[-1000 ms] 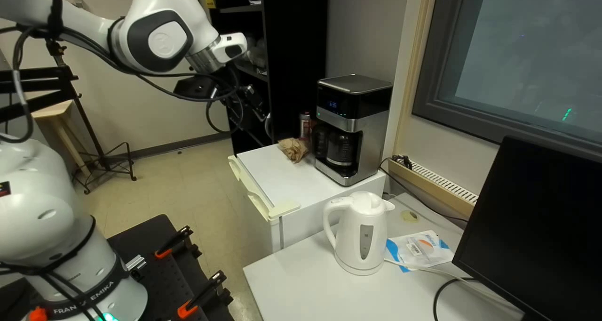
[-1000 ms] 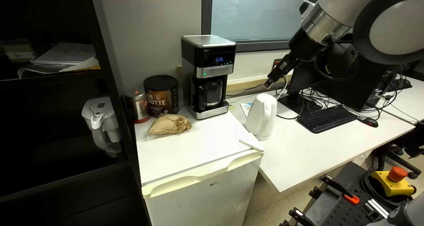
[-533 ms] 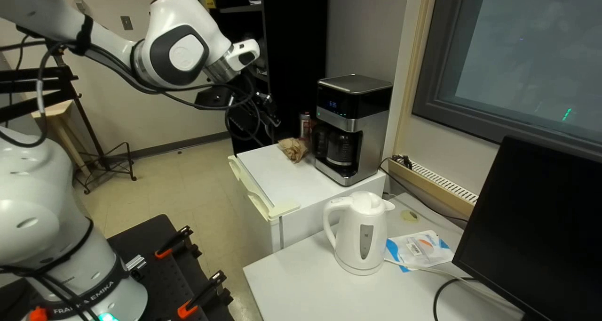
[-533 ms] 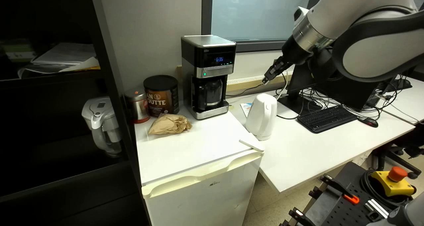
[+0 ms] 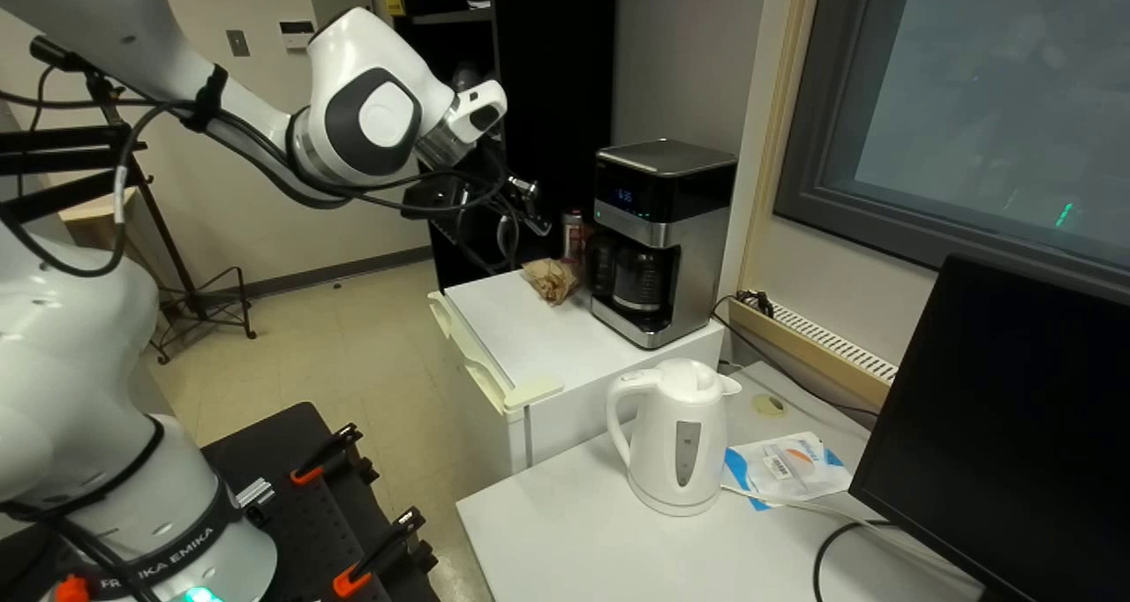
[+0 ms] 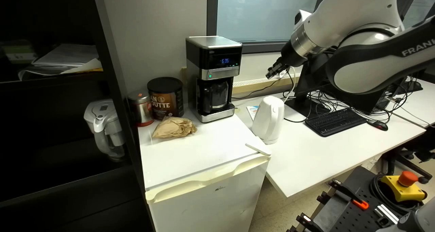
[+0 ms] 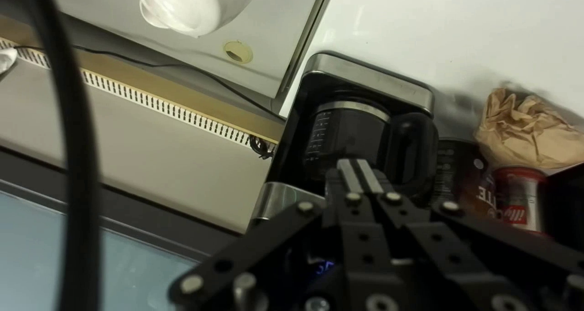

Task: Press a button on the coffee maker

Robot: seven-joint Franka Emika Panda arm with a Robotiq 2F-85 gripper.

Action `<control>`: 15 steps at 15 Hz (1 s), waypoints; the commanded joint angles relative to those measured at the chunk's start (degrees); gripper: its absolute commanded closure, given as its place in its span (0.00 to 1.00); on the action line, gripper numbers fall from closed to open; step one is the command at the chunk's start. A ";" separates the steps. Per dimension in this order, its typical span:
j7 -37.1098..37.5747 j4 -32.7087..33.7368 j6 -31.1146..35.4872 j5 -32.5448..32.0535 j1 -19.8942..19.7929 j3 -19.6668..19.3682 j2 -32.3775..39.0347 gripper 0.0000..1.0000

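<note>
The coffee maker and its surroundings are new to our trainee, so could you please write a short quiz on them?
1. True or false: the fingers are apart from the coffee maker.
2. What lies crumpled in front of the coffee tin?
3. Fill in the blank: the display on the coffee maker reads ____.
Key: 1. True; both exterior views show a gap. 2. Paper bag. 3. 6:35.

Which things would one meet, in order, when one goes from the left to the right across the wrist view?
Black cable, white kettle, coffee maker, dark can with lettering, crumpled paper bag.
</note>
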 commanded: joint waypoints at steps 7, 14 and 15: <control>11.19 8.60 5.64 -10.27 -26.39 21.51 5.48 1.00; 17.15 13.50 7.56 -13.15 -45.54 39.62 6.75 1.00; 17.75 14.06 7.94 -13.12 -48.20 42.26 6.79 1.00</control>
